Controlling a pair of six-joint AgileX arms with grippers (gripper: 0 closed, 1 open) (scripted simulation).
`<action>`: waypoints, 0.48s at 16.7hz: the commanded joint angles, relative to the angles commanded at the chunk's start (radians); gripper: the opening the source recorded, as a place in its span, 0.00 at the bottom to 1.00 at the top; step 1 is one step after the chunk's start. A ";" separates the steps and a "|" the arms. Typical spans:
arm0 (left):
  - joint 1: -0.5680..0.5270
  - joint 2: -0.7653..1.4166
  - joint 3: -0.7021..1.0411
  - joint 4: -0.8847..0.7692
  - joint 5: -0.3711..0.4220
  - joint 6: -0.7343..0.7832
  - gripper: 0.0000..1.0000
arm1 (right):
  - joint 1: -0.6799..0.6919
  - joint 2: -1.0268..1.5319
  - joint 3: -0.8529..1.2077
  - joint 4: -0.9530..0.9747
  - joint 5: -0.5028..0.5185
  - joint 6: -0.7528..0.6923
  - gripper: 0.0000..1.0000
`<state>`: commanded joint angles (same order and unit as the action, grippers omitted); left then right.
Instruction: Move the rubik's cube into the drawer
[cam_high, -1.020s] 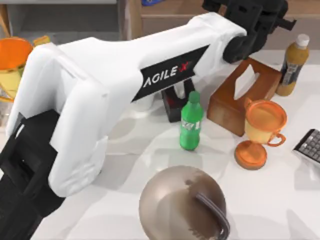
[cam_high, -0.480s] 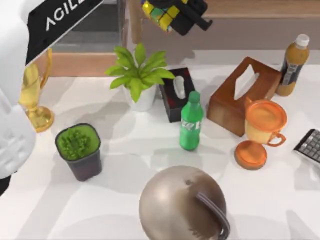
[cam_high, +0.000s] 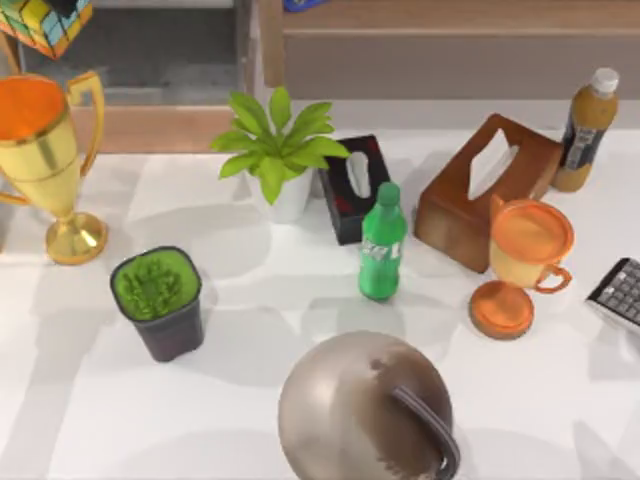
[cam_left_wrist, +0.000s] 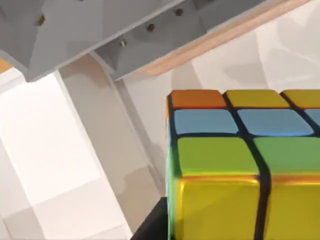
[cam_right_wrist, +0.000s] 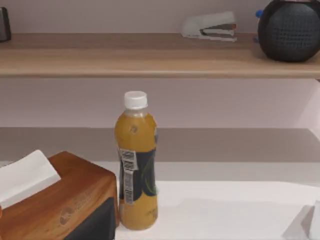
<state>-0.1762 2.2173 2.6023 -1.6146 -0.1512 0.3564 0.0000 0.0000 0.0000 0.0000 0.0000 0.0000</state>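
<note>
At the far left corner of the top view, the rubik's cube (cam_high: 42, 22) hangs above the drawer (cam_high: 150, 55), behind the gold trophy cup (cam_high: 45, 150). The left claw is clamped on it. Up close, the cube's yellow, green and blue tiles sit near the drawer's grey wall.

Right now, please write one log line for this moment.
left pincer: carrying small multicoloured tiled rubik's cube | position: top view's upper left, above grey-walled drawer | release: not yet | right arm: parked

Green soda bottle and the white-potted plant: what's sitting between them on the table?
In the top view, a black tissue box stands between the plant and the green bottle, close behind the bottle and just right of the plant's pot.
</note>
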 joint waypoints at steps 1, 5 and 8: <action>0.062 0.021 0.041 -0.038 0.011 0.012 0.00 | 0.000 0.000 0.000 0.000 0.000 0.000 1.00; 0.283 0.164 0.177 -0.116 0.056 0.038 0.00 | 0.000 0.000 0.000 0.000 0.000 0.000 1.00; 0.403 0.312 0.243 -0.120 0.095 0.037 0.00 | 0.000 0.000 0.000 0.000 0.000 0.000 1.00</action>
<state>0.2268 2.5289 2.8453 -1.7350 -0.0566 0.3929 0.0000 0.0000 0.0000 0.0000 0.0000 0.0000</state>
